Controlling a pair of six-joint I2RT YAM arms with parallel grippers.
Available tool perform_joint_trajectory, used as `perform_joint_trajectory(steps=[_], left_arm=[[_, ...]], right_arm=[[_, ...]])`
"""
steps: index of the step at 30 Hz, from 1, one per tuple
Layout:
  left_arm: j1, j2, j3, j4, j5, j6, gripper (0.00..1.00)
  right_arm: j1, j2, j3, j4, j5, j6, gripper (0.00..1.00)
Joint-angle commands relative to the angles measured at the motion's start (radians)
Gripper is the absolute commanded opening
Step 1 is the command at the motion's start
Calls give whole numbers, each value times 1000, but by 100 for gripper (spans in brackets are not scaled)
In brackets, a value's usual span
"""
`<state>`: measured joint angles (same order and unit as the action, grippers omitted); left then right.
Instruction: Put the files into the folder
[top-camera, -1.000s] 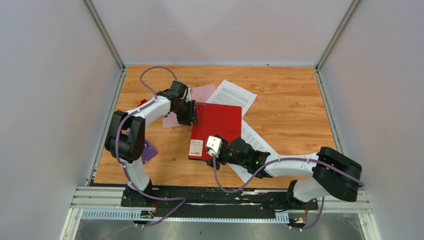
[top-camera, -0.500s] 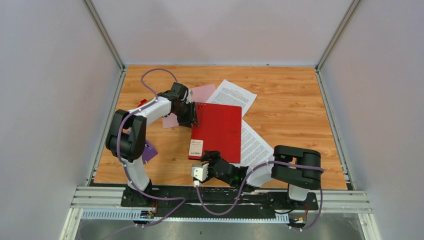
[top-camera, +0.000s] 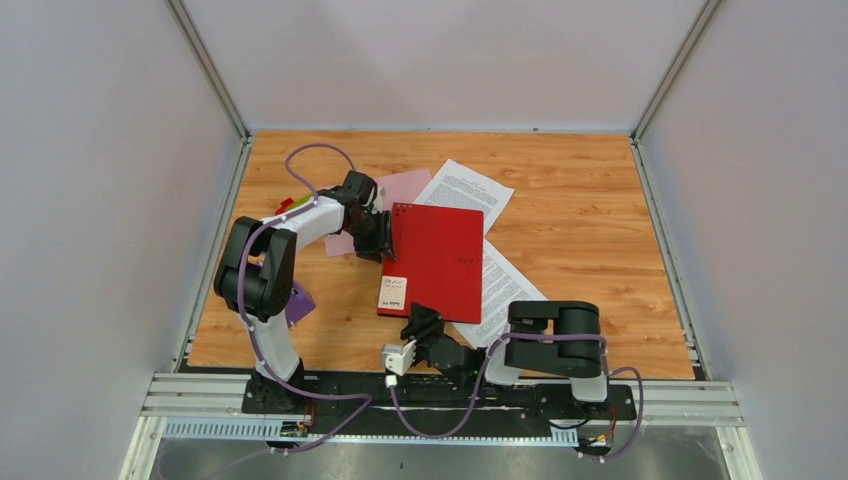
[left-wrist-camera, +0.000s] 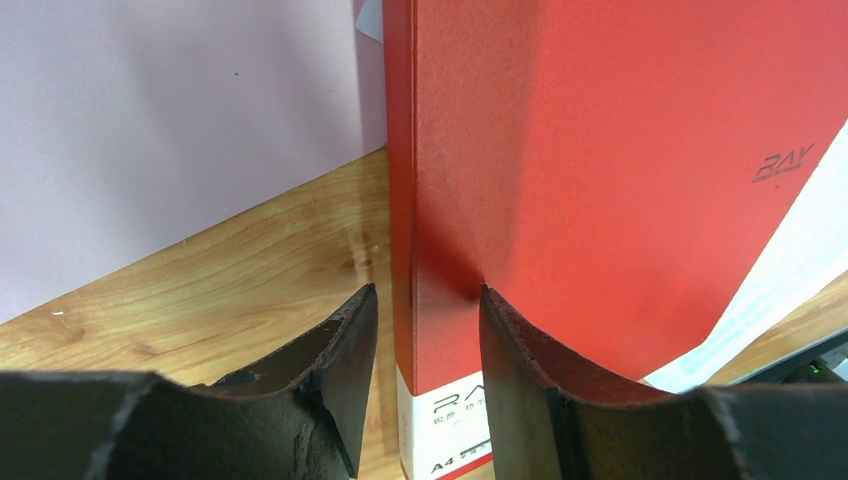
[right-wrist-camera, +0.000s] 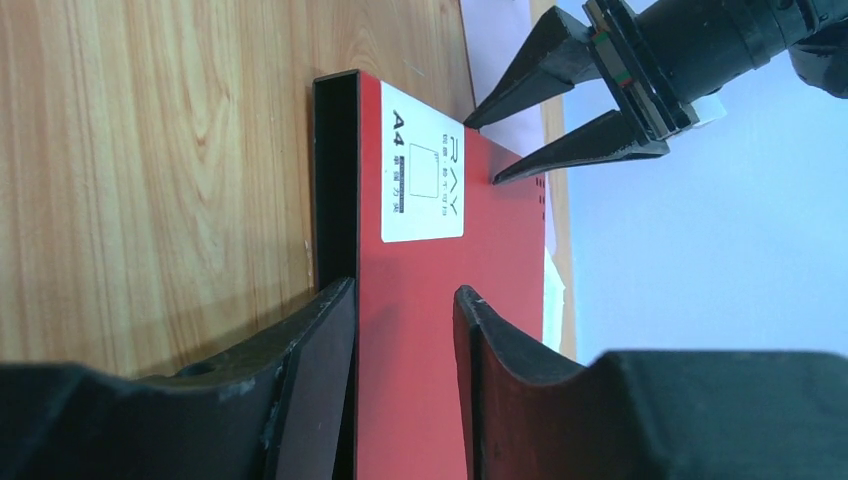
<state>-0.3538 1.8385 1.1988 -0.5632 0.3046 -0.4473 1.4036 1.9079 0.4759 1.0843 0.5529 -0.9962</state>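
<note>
Top external view: folder (top-camera: 440, 255) shut, no sheet inside yet

Nearest the arm bases, the right gripper (top-camera: 421, 322) sits at the near edge of the red folder, close to its white label. Its wrist view shows the jaws parted astride that edge, one finger before the dark open end and the other over the cover. Whether they pinch the cover I cannot tell. The folder lies flat and closed on the table (top-camera: 600, 220). The near sheet (top-camera: 507, 288) pokes out from under the folder's right side and the far sheet (top-camera: 466, 188) from under its far edge, each partly covered, neither inside. At the folder's left edge the left gripper (top-camera: 384, 232) has its jaws half apart astride the spine, one finger beside it and the other on the cover. I cannot tell whether it has a firm hold. A pink sheet (top-camera: 405, 185) lies just beyond it. As I judge it, the task is barely begun: the cover is not yet lifted, and both sheets have yet to be drawn out and slid in
</note>
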Motion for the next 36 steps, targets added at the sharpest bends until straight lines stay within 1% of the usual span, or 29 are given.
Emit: perform_joint_trajectory(steps=[1, 4, 7, 9, 11, 14, 15, 17, 20, 23, 27, 31, 36], left_arm=[[-2, 4, -20, 24, 8, 6, 50], [-2, -1, -43, 40, 20, 1, 49], [-2, -5, -61, 49, 30, 1, 48], [-2, -9, -72, 57, 36, -2, 47], [-3, -13, -82, 63, 42, -3, 47], [-3, -13, -93, 67, 41, -3, 45], [-4, -13, -96, 69, 39, -4, 44], [-4, -12, -101, 71, 40, -5, 42], [-4, -11, -106, 72, 41, -4, 39], [-4, -13, -110, 71, 35, 0, 39], [-4, -12, -117, 69, 25, 8, 39], [-4, -10, -125, 77, 28, 4, 39], [-4, -12, -130, 79, 27, 5, 38]], right_arm=[[5, 102, 16, 243, 111, -153, 41], [8, 180, 26, 405, 162, -279, 39], [19, 211, 27, 506, 184, -410, 31], [22, 198, 25, 508, 174, -457, 24], [27, 178, 28, 490, 167, -531, 20], [23, 145, 40, 474, 161, -667, 19], [19, 135, 46, 460, 158, -686, 20], [13, 115, 54, 425, 151, -739, 24], [-1, 91, 66, 382, 152, -760, 38], [-18, 84, 67, 410, 168, -781, 48], [-41, 83, 63, 503, 191, -822, 57], [-57, 62, 62, 509, 208, -810, 66], [-64, 25, 68, 509, 213, -756, 72]])
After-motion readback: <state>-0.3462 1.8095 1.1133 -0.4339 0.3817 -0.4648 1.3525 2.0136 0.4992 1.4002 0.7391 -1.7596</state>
